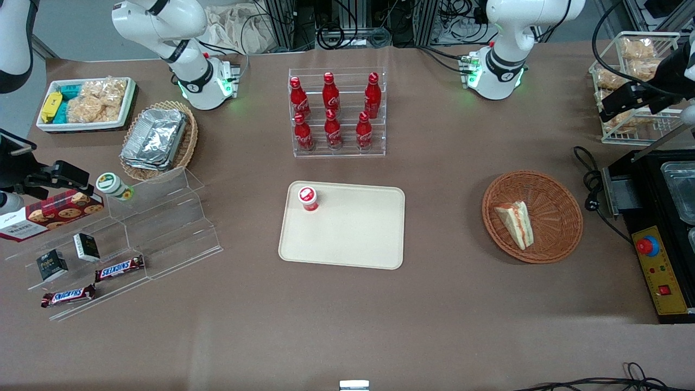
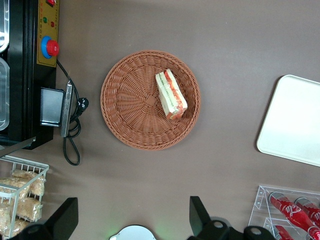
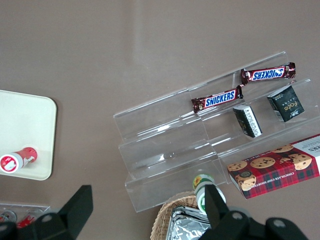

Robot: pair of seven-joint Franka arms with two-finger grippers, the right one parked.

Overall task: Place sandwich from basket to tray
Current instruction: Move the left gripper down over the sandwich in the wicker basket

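One sandwich [image 1: 517,223] lies in the round brown basket [image 1: 559,239], on the side nearest the tray [image 1: 353,239], with its red and green edge facing up. The claw [image 2: 131,220] hangs high above the tabletop [image 1: 445,315], away from the basket, fingers [image 2: 197,212] wide apart and holding nothing. To do this well, the claw should come straight down over the wedge, pinch its two flat bread sides softly so it does not squash, then lift clear of the rim. On the tray, a small red bottle [image 1: 308,197] stands in one corner, so aim for the bare middle.
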